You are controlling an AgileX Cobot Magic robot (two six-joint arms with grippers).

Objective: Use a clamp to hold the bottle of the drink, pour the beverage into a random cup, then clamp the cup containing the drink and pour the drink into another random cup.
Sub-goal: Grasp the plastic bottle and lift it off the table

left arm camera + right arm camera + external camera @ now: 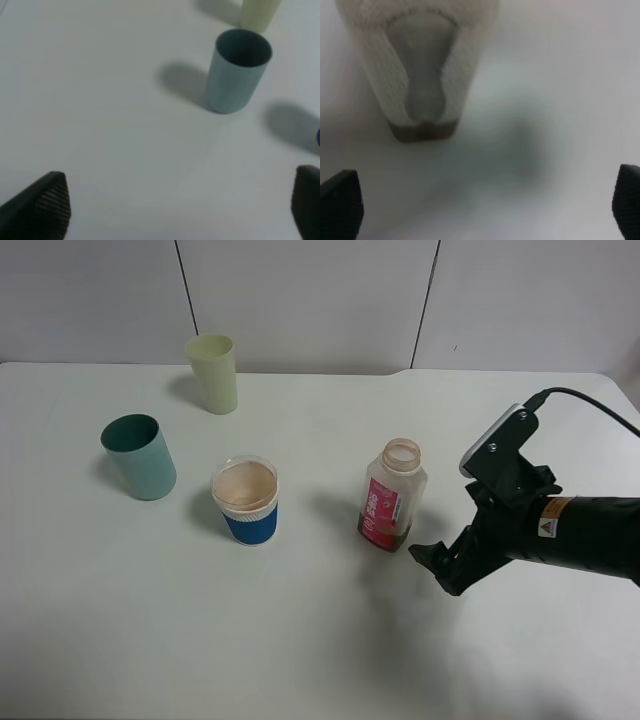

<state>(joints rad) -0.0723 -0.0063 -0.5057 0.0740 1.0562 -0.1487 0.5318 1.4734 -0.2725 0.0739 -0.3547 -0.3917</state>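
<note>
The bottle of the drink [392,495] stands upright and uncapped right of the table's middle, with a little dark brown beverage [386,536] at its bottom. My right gripper [440,568] hovers open just right of and in front of it, touching nothing. In the right wrist view the bottle [420,70] is close and blurred, ahead of the open gripper [485,205]. The blue-sleeved cup [246,500] stands left of the bottle, and the teal tumbler [140,456] further left. My left gripper [180,210] is open and empty, some way from the teal tumbler [235,75].
A pale yellow-green tumbler [213,373] stands at the back left, and its base [260,12] shows in the left wrist view. The white table [300,640] runs back to a panelled wall. The right arm's black body reaches in from the right edge.
</note>
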